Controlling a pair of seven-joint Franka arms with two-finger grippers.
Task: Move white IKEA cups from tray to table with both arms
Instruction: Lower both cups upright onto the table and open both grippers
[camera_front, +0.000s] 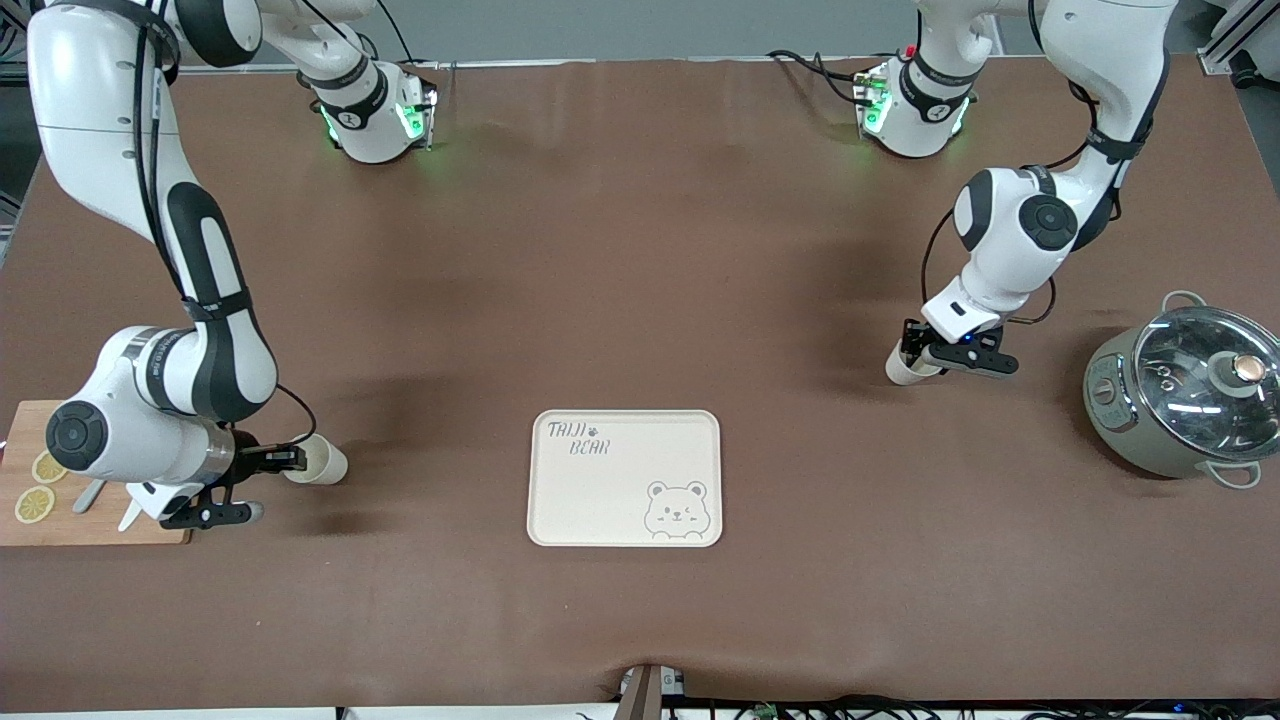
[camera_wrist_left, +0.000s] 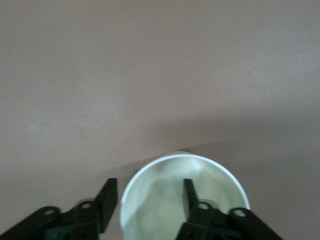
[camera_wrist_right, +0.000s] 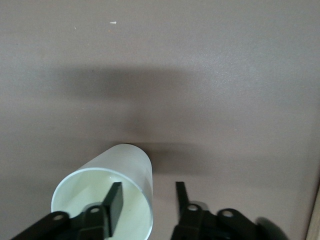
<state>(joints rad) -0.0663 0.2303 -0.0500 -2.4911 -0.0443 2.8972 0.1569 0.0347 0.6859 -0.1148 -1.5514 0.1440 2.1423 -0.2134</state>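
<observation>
One white cup stands upright on the brown table toward the right arm's end, level with the tray. Its mouth faces my right gripper. In the right wrist view that gripper is open astride the cup wall: one finger is inside and the other outside, clear of the wall. The second white cup stands upright toward the left arm's end, farther from the camera than the tray. My left gripper is at its mouth. It is open, one finger inside the cup and one outside.
A cream tray with a bear drawing lies at the middle of the table. A grey pot with a glass lid stands at the left arm's end. A wooden board with lemon slices sits under the right arm.
</observation>
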